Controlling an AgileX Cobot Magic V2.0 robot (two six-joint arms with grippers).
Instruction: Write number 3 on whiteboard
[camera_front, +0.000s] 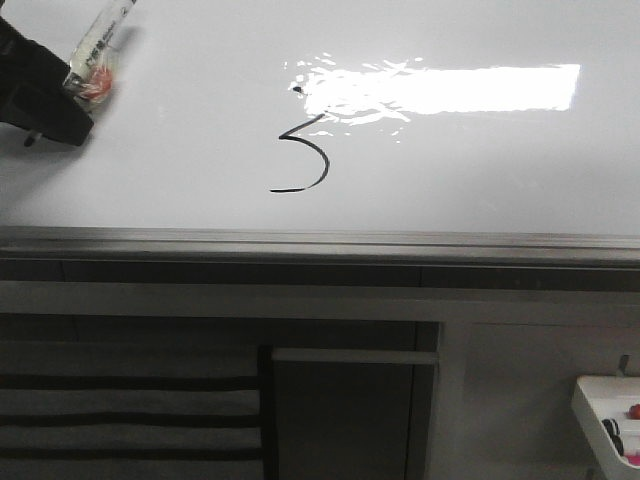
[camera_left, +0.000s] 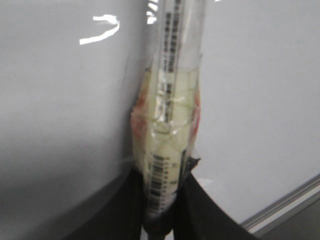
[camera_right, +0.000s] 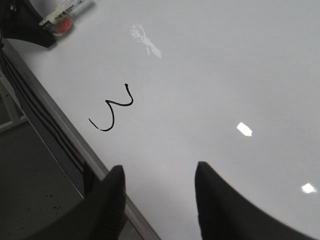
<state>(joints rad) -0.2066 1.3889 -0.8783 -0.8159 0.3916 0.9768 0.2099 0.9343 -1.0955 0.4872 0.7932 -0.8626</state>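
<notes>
1. Front view: the number 3 is being shown as a thin black stroke on the whiteboard, just below the left end of the bright light reflection, with a small black dot above it. The figure is being judged as complete, or very nearly so. The left gripper is being seen at the upper left, well apart from the stroke, with a marker being held in it. A white tray of markers is being glimpsed at the lower right, below the board's grey rail.

2. Left wrist view: the marker, wrapped in clear tape with a barcode label, is being clamped between the dark fingers; its tip is not being shown. The risk being judged here: a stray line could be dragged across the board if the tip is brought low during any sideways travel.

3. Right wrist view: the right gripper is being held with its fingers spread wide and nothing between them, hovering over the board edge. The 3 is lying just ahead of it. Fresh ink could be smeared if this arm is swept over the stroke.
</notes>
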